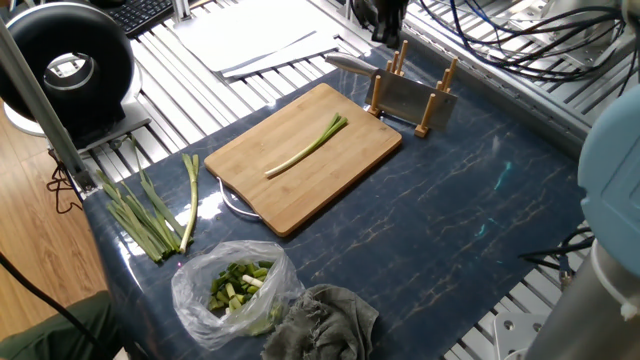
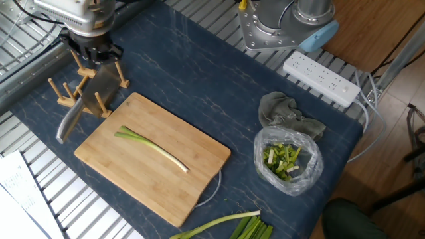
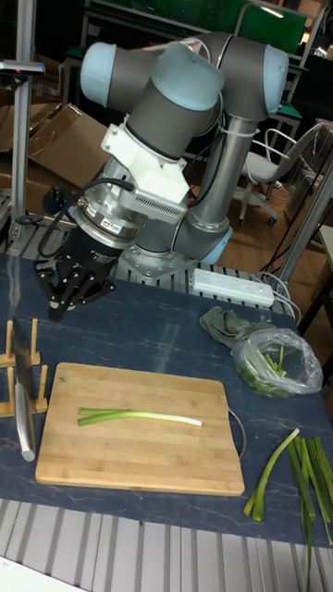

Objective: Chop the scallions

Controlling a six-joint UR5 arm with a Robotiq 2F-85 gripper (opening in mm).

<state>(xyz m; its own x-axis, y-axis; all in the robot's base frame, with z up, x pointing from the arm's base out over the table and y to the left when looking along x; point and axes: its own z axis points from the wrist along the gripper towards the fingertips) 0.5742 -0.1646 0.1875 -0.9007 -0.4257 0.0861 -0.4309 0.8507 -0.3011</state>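
Note:
One thin scallion (image 1: 305, 147) (image 2: 151, 149) (image 3: 139, 417) lies whole on the bamboo cutting board (image 1: 345, 172) (image 2: 149, 189) (image 3: 139, 458), its green end toward the knife rack. A knife (image 1: 408, 97) (image 2: 85, 101) (image 3: 23, 400) stands in the wooden rack (image 1: 437, 100) (image 2: 66, 91) (image 3: 11, 347) beside the board. My gripper (image 2: 93, 52) (image 3: 74, 296) hangs nearly closed just above and behind the rack, with nothing between its dark fingers. In one fixed view only its lower edge (image 1: 385, 20) shows at the top of the frame.
A bundle of long uncut green stalks (image 1: 145, 215) (image 2: 242, 227) (image 3: 296, 472) lies off the board. Near it sit a clear bag of chopped greens (image 1: 235, 285) (image 2: 289, 159) (image 3: 277, 361) and a grey rag (image 1: 325, 320) (image 2: 285, 113) (image 3: 222, 324). A power strip (image 2: 322, 76) runs along the table edge.

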